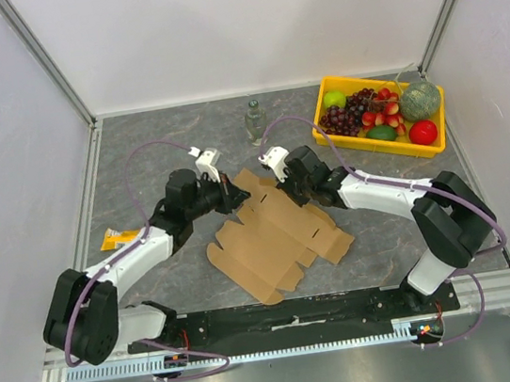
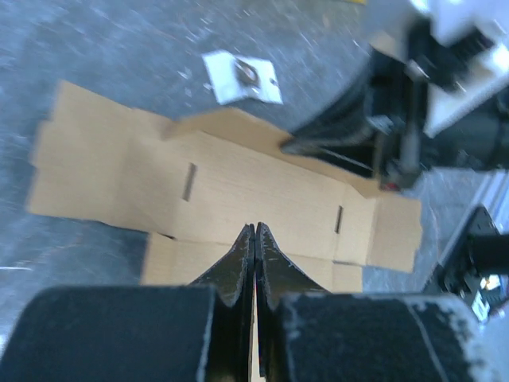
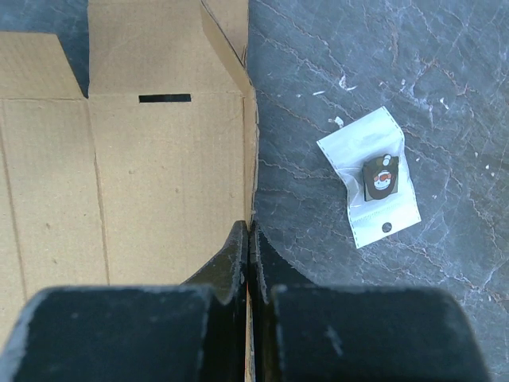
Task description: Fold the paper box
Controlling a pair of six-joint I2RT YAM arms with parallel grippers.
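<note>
Top external view shows the paper box (image 1: 276, 236) as an unfolded die-cut sheet, lying mostly flat on the counter (image 1: 135, 151) between the two arms, its slots and flaps spread toward the near edge. Both arms reach in to its far edge, side by side. In the left wrist view the left fingers (image 2: 248, 247) are clenched, with a thin line of cardboard showing between them, but they are empty, moving in the air above the sheet. The right wrist view shows an actual grip: the right fingers (image 3: 238, 247) are pressed together on the edge of a panel, just below a slot. Gripping the border there is probably meant to let a long panel be raised along its crease. That far strip seems slightly lifted already, though how far is hard to tell. A small white sachet (image 3: 370, 179) lies on the counter just beyond the gripped edge, apart from the cardboard. The yellow fruit tray (image 1: 332, 133) and a glass bottle (image 1: 255, 120) stand farther back, well clear of the fold.
</note>
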